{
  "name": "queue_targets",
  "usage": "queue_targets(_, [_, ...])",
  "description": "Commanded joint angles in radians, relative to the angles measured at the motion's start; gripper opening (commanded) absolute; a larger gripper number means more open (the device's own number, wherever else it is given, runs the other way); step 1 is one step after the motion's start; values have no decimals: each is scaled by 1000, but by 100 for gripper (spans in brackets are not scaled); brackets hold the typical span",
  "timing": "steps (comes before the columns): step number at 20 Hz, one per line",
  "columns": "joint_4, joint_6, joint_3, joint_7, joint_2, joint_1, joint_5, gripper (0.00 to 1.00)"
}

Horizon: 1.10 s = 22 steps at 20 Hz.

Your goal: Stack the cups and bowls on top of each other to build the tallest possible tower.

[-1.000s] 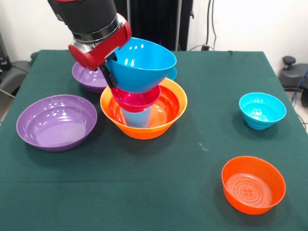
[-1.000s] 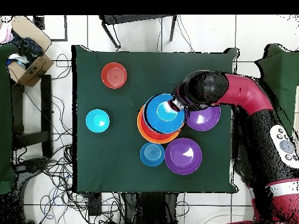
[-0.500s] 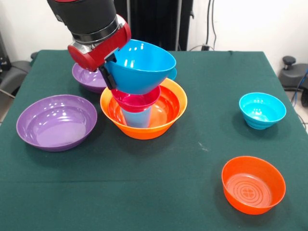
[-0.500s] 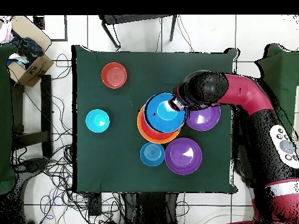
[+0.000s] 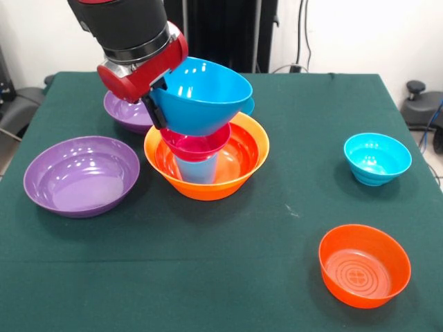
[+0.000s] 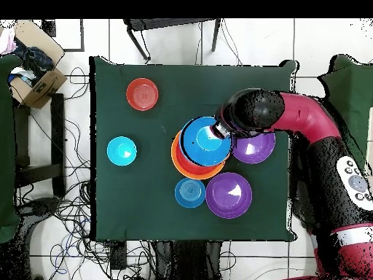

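Front view: fingers (image 5: 156, 104) on tilted blue bowl (image 5: 204, 93) atop tower (image 5: 205, 155).

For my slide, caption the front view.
Gripper grips tilted blue bowl atop magenta bowl, tumbler, orange bowl.

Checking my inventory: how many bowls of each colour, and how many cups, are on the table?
Purple bowls: 2
Blue bowls: 2
Orange bowls: 2
Cyan bowl: 1
Magenta bowl: 1
Cup: 1
Total: 9
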Motion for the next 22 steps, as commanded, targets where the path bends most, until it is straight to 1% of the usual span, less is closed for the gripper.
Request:
queue_targets(1, [26, -44, -71, 98, 23, 45, -45, 0])
queue_targets(11, [28, -28, -83, 110, 23, 53, -39, 0])
queue_targets(22, [36, -23, -94, 100, 23, 62, -28, 0])
